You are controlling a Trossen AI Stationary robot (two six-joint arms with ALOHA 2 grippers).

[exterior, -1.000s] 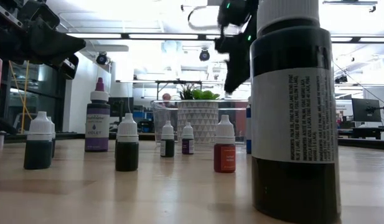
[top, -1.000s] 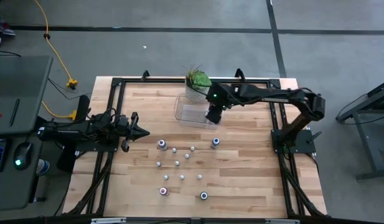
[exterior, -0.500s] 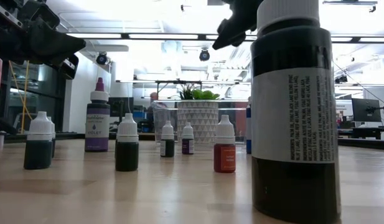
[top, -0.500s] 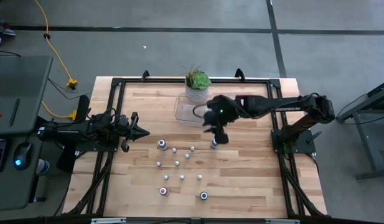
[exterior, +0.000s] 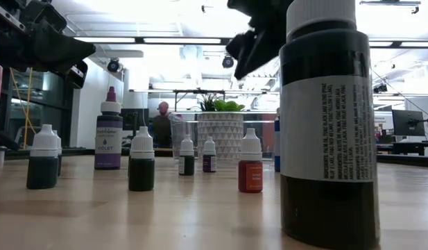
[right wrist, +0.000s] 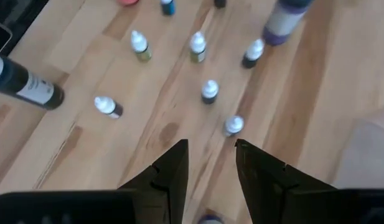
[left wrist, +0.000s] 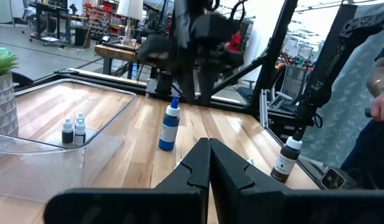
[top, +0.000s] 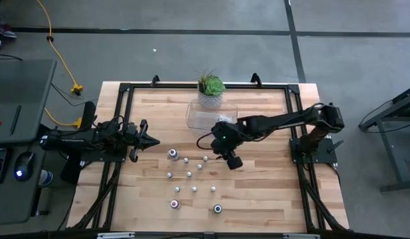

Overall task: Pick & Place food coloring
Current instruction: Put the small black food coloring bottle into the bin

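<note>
Right gripper (top: pixel 229 158): you have it hanging over the mid-table, just beside the cluster of small bottles; its fingers (right wrist: pixel 174 163) stand apart with bare wood between them, pinching nothing.
Left gripper (top: pixel 151 140): you see it parked at the table's left side, its fingers pressed together to a point.
Food coloring (top: pixel 189 174): scattered upright over the wooden table (top: pixel 258 192), caps up; three more small bottles (left wrist: pixel 73 130) stand inside the clear tray (top: pixel 198 119).
Violet bottle (exterior: pixel 108 132): purple cap, and its label reads "VIOLET".
Big dark bottle (exterior: pixel 329 125): closest to the low camera, white label with fine print too small for you to read.
Blue bottle (left wrist: pixel 171 124): upright on the wood beyond the tray.
Plant (top: pixel 210 88): in a white pot, touching the tray's far edge.
Person (exterior: pixel 160 125): stands in the room behind the table.
</note>
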